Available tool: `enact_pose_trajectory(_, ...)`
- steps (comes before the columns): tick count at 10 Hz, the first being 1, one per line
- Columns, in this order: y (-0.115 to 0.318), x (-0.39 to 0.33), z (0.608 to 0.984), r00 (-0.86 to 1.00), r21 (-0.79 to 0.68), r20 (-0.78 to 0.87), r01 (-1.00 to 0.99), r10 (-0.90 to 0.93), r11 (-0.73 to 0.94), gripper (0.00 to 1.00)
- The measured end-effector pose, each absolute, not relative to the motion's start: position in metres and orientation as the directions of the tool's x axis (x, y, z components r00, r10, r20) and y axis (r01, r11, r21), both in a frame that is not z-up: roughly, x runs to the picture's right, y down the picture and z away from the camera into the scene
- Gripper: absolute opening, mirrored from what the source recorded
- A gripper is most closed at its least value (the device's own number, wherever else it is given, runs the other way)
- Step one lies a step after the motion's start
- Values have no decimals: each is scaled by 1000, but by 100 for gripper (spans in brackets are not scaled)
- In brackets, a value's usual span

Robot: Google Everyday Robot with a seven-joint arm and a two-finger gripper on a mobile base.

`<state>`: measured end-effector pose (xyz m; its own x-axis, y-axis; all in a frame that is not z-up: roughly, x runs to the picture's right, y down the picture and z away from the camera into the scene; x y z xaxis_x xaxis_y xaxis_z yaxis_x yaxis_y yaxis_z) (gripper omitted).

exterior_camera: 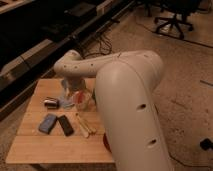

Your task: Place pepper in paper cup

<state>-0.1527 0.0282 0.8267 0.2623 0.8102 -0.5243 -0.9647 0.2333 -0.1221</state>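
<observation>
My gripper [76,95] hangs from the white arm [125,90] over the far middle of the wooden table [40,145]. A small red thing, probably the pepper [80,98], shows right at the gripper. A pale cup [86,103] stands just below and to the right of it, touching or nearly touching it. I cannot tell if the pepper is inside the cup or above its rim. The arm hides the right part of the table.
A blue cloth-like item [65,103] lies left of the gripper, and a small dark and white object [50,103] lies further left. A blue sponge [47,123], a black bar [65,125] and pale sticks [85,125] lie nearer the front. A red item [105,143] peeks from under the arm.
</observation>
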Motion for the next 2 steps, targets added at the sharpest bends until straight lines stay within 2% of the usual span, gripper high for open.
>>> enact_pose_trajectory(2,27,-152,824,261,-131,-521,-965,813,225,80)
